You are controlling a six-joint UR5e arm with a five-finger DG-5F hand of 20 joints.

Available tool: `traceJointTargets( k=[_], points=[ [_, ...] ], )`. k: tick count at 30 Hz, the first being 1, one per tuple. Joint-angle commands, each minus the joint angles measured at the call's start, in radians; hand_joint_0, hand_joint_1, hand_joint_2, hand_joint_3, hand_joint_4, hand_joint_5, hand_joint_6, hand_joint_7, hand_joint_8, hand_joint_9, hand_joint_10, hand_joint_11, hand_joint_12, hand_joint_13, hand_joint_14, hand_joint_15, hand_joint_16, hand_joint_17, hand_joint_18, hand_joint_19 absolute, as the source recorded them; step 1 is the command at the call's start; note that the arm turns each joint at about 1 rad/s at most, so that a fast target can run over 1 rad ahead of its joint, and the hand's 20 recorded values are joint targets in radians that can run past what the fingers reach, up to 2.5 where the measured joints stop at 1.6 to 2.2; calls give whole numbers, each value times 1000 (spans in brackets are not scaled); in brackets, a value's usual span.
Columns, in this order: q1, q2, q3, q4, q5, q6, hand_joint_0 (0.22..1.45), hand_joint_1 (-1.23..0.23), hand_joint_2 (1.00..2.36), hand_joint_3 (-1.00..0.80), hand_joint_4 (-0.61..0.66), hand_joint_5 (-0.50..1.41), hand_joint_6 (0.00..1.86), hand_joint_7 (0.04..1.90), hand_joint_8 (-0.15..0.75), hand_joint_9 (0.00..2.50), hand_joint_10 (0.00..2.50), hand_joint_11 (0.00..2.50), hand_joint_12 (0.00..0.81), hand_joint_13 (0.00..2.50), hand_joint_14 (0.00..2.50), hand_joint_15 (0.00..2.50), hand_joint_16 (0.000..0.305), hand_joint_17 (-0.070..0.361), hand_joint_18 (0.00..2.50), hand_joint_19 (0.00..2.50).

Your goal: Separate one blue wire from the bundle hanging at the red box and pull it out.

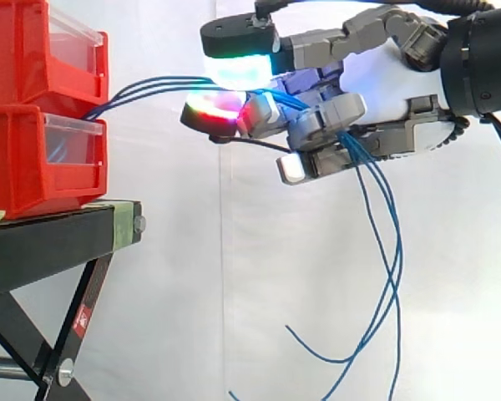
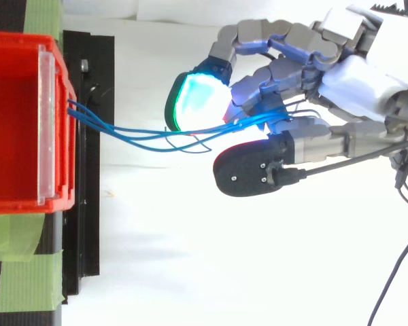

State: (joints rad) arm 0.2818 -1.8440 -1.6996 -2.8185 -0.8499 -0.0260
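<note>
The hand point(image 1: 376, 83) is gripping the bundle of blue wires point(image 2: 143, 136), its glowing fingers curling closed around several strands at once. Below the hand, the loose wire ends are hanging freely. To the left, the wires are stretching across open air to the front of 2 stacked red bins point(image 1: 17, 159), entering where the upper bin meets the lower. The bins are sitting on the black stand point(image 1: 50, 242), with the white curtain point(image 1: 234, 292) hanging behind.

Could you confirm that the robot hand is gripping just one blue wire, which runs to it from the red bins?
Not quite: the robot hand grips several blue wires, not one; the side view shows several strands hanging below it. They do run to it from the red bins.
</note>
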Motion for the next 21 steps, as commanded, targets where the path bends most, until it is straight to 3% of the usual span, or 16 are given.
traceJointTargets(
  k=[1,21],
  points=[
    [0,0,0,-2,0,0,667,-787,1020,-277,215,-217,745,1082,323,672,359,1798,360,826,1962,1156,46,104,750,1239],
    [4,0,0,-2,2,-15,632,-646,1022,-215,217,-206,781,1088,331,779,383,1800,366,888,1986,1150,45,102,788,1250]
  ],
)
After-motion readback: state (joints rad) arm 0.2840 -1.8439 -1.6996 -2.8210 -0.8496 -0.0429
